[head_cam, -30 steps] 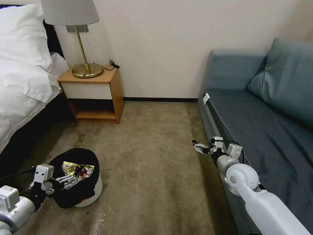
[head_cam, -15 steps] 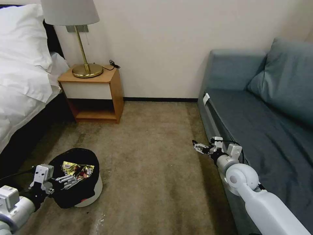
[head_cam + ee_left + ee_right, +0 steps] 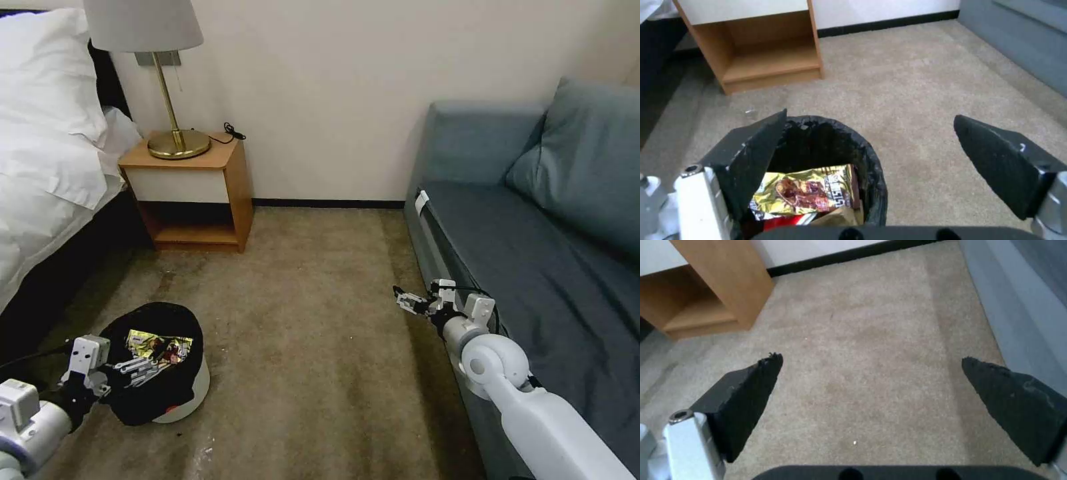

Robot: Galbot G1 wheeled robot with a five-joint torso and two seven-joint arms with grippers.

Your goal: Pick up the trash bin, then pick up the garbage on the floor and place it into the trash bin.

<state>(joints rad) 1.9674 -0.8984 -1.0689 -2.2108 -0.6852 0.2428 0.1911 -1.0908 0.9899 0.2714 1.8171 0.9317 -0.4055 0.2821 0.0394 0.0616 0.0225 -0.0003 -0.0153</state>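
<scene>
Trash bin (image 3: 175,380) seen on carpet near bed (image 3: 40,200), black liner folded over rim; gold wrapper (image 3: 804,193), red packet and brown paper lying inside. Left gripper (image 3: 137,369) spread wide over bin's near rim, nothing held. Judged: bin released, garbage collected; if bin is regripped, one finger (image 3: 751,156) best kept inside rim. Right gripper (image 3: 408,300) held wide, empty, beside sofa (image 3: 533,253).

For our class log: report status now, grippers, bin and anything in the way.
Left gripper open at trash bin rim. Right gripper open, empty, beside sofa. Gold wrapper inside bin. Nothing in the way.
</scene>
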